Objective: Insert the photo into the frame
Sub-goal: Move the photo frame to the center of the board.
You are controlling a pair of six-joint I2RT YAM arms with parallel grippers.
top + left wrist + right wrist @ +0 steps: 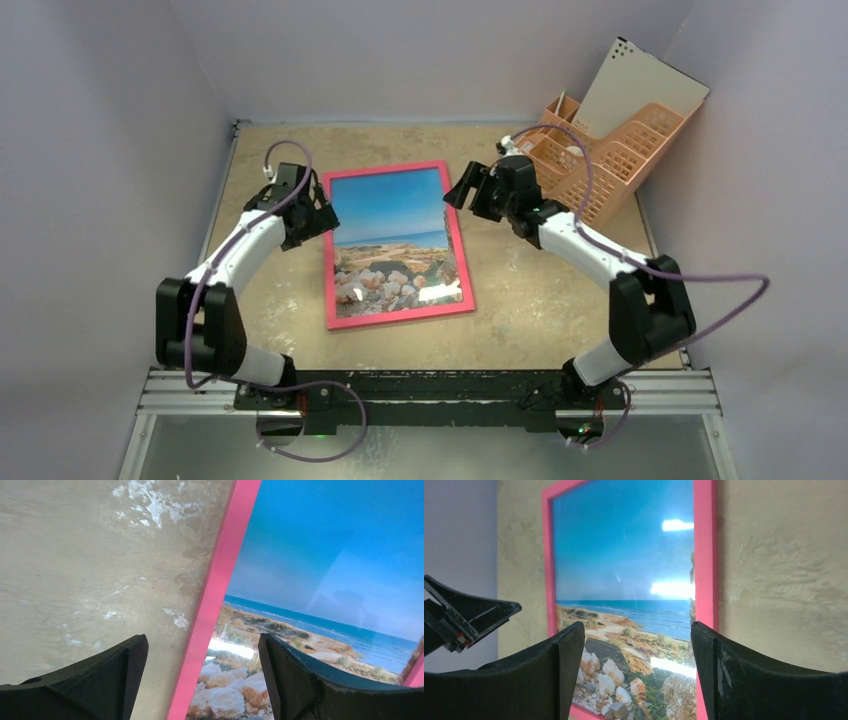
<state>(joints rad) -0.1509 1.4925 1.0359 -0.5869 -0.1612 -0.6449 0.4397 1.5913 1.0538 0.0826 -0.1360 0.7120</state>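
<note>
The pink frame (pixel 329 260) lies flat in the middle of the table with the photo (pixel 390 230) of sky, sea and rocks inside it, face up. My left gripper (pixel 318 215) is open and empty at the frame's left edge; in the left wrist view its fingers straddle the pink frame's edge (pixel 212 605) above the photo (pixel 325 555). My right gripper (pixel 462 190) is open and empty by the frame's upper right corner. The right wrist view looks along the photo (pixel 624 565) and the pink frame (pixel 705 555).
A peach plastic desk organiser (pixel 600 160) stands at the back right with a pale board (pixel 640 90) leaning in it. Grey walls close in the table on three sides. The left gripper's tip (pixel 469 615) shows at the left in the right wrist view.
</note>
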